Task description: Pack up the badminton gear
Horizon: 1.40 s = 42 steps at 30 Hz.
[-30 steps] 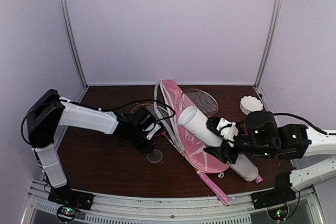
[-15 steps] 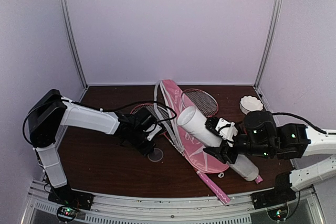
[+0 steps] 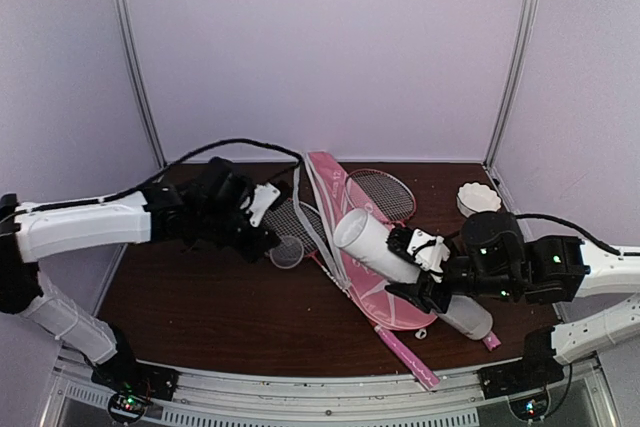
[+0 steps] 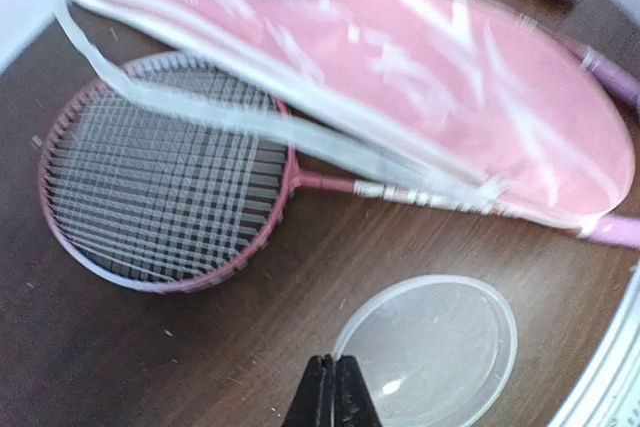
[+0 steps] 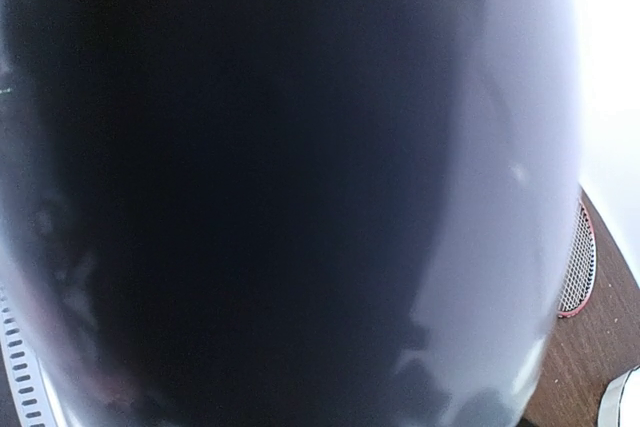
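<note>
- Long white tube (image 3: 385,252) lay tilted at centre right of the top view, mouth toward the upper left, clamped between the fingers of the right gripper (image 3: 415,269).
- Under it lay the pink racquet cover (image 3: 345,197), half hiding one racquet (image 3: 388,192).
- Left of centre, the left gripper (image 4: 335,397) pinched the rim of a clear round lid (image 4: 430,347) above the second racquet (image 4: 165,192).
- A patterned dish (image 3: 478,197) sat far right.
</note>
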Each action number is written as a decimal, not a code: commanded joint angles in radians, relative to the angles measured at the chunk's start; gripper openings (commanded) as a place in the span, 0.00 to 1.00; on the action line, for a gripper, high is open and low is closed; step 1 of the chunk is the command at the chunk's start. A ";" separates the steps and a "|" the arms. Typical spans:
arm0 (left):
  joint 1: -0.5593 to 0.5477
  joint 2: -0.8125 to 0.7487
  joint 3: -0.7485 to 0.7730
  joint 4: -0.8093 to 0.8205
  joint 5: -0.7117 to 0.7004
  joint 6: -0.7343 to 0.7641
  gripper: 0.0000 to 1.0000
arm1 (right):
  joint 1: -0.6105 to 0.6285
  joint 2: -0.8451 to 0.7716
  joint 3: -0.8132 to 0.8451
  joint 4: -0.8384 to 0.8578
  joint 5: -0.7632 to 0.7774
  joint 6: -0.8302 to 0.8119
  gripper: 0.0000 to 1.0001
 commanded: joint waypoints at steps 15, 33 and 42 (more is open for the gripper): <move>-0.186 -0.421 0.178 0.063 0.136 0.228 0.00 | 0.036 0.034 0.073 0.098 -0.068 -0.142 0.36; -0.303 -0.287 0.280 0.035 0.096 0.284 0.00 | 0.052 0.065 0.082 0.129 -0.071 -0.136 0.36; -0.320 -0.242 0.312 0.011 0.100 0.297 0.00 | 0.053 0.066 0.080 0.136 -0.069 -0.132 0.36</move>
